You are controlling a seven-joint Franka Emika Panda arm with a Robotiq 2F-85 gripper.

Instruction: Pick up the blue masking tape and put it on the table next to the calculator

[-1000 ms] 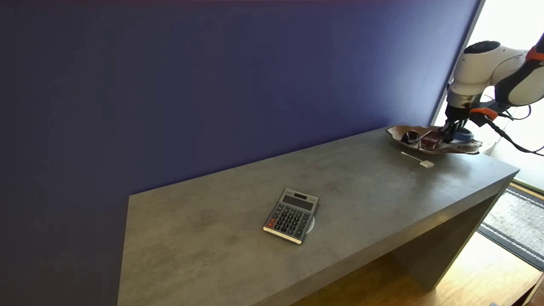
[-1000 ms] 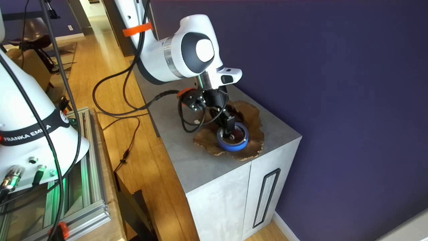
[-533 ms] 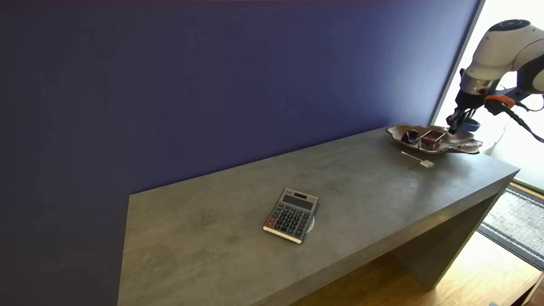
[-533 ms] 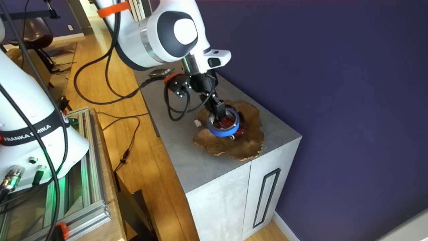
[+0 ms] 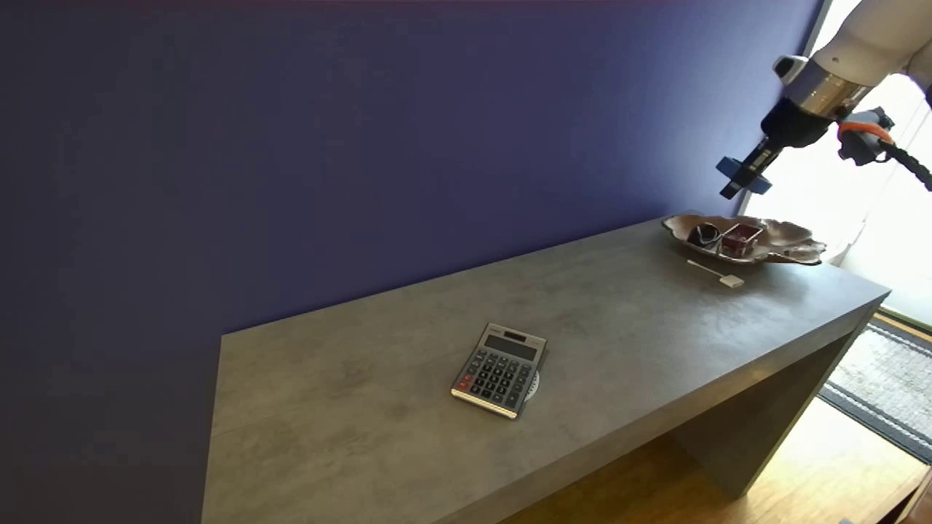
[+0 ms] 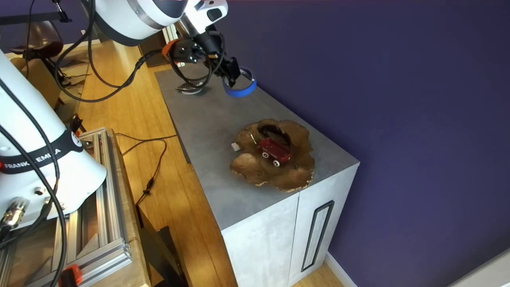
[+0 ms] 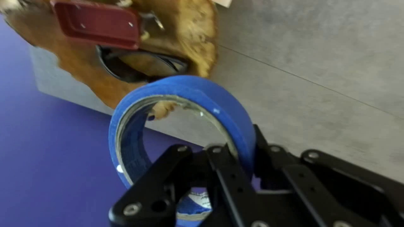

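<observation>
The blue masking tape point(image 7: 176, 84) is a ring held in the air by my gripper point(image 7: 244, 151). One finger is inside the ring and the other is outside, both against its wall. In an exterior view the tape point(image 5: 759, 183) and gripper point(image 5: 737, 182) hang tilted above the bowl end of the table point(image 5: 349, 415). In an exterior view the tape point(image 6: 241, 93) and gripper point(image 6: 234, 75) appear between the bowl and the calculator point(image 6: 189, 86). The silver-grey calculator point(image 5: 499, 371) lies flat near the table's middle. The wrist view does not show it.
A brown wooden bowl point(image 5: 790, 234) stands at the table's far end and holds a red wagon point(image 6: 275, 149) and dark glasses point(image 7: 126, 72). A white adapter point(image 5: 730, 281) lies beside it. A white round object point(image 5: 534, 386) shows under the calculator's edge. A purple wall point(image 5: 437, 145) runs along the table.
My gripper has lifted the tape up out of the bowl and carried it along the table towards the calculator's side. The arm has tilted. The calculator and bowl have not moved.
</observation>
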